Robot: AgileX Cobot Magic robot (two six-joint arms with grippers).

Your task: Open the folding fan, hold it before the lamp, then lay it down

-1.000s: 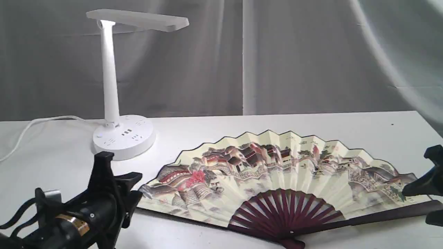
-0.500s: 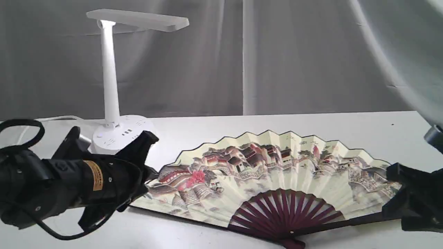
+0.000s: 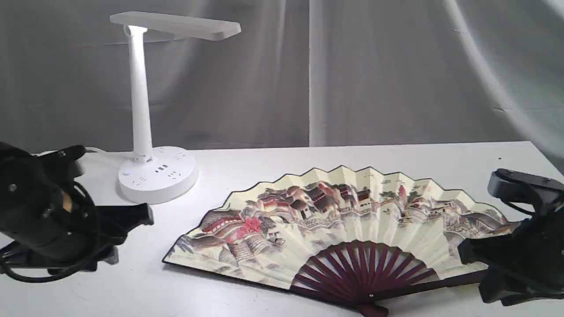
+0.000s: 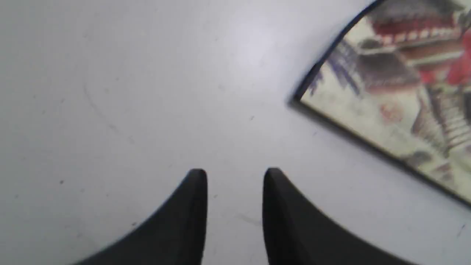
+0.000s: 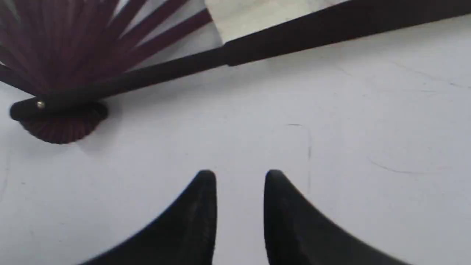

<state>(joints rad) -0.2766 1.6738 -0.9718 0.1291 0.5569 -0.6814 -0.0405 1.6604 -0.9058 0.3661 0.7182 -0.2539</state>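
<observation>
Folding fan lies spread flat on table, lamp upright nearby; left gripper and right gripper empty, jaws slightly parted (each just off the fan's ends).

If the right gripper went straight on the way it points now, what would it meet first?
Most likely the fan: its dark outer rib lies across the line ahead of the right gripper. Depth is unclear; pointing steeper, it would touch the table first.

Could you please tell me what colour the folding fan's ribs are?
Dark maroon; the ribs show best in the exterior view.
</observation>
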